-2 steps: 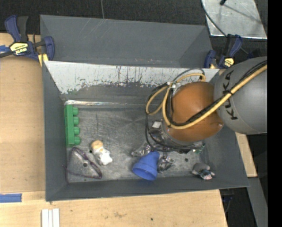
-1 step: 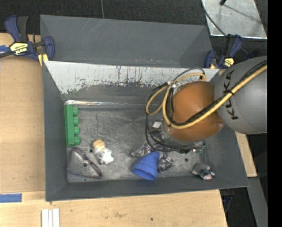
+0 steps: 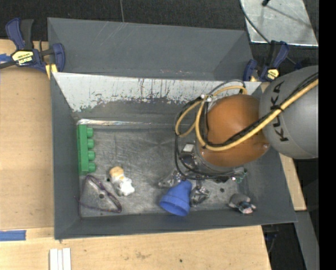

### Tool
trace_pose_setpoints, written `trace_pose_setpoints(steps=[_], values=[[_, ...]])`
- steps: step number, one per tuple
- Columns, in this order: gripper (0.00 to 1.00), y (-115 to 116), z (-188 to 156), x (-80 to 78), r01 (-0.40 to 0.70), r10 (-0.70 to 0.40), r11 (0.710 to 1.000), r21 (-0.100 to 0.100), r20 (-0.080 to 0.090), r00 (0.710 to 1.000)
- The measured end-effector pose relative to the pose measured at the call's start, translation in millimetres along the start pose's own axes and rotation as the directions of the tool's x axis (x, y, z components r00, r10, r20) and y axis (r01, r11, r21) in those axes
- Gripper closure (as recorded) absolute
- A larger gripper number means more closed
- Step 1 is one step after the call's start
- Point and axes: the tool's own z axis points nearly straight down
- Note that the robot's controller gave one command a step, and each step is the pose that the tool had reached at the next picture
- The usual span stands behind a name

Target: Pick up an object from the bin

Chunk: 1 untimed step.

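In the grey bin (image 3: 65, 173) the hand (image 3: 191, 189), wide or narrow I cannot tell, hangs beside a blue cone (image 3: 176, 200).

The bin (image 3: 66, 167) is dull grey, its back wall paler and streaked with dark scratches. At the left of its floor lies a bright green block (image 3: 86, 149). Lower left, a small toy (image 3: 121, 181) is white with a tan-yellow top, beside a dark purplish loop (image 3: 103, 194). Low in the middle sits a blue cone (image 3: 176, 198). The lower-right lump (image 3: 242, 204) is dark grey with some pink. The arm (image 3: 297, 128) is silver-grey with black letters, its wrist cover (image 3: 232, 131) orange-brown, its cable (image 3: 199, 122) yellow.
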Motion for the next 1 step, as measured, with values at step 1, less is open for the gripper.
trace_pose_setpoints(steps=[1], values=[[1.0,-0.2,-19.7,0.0,-0.002,0.002,1.0,-0.001,-0.002,1.0]])
